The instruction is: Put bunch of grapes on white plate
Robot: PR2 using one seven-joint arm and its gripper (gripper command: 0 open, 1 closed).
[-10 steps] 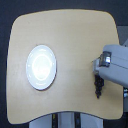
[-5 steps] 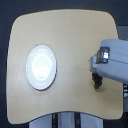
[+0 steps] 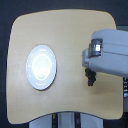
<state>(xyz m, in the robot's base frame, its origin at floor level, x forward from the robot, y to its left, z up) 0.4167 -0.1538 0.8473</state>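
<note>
The white plate (image 3: 41, 67) lies on the exterior view's left half of the tan table, with nothing on it. My arm's pale housing reaches in from the exterior view's right. A small dark lumpy cluster, the bunch of grapes (image 3: 91, 78), hangs at its lower left end, where my gripper (image 3: 90, 74) is. The fingers are mostly hidden by the housing and the dark bunch. The bunch is well to the right of the plate, a plate's width of bare tabletop away from its rim.
The round-cornered wooden table (image 3: 65, 30) fills the view, its front edge near the bottom. A pale base with dark strips shows below the front edge (image 3: 65, 120). My arm's housing (image 3: 107, 50) covers the table's right side.
The arm has shifted toward the exterior view's left and upward, carrying the dark bunch with it, closer to the plate. The plate has stayed put.
</note>
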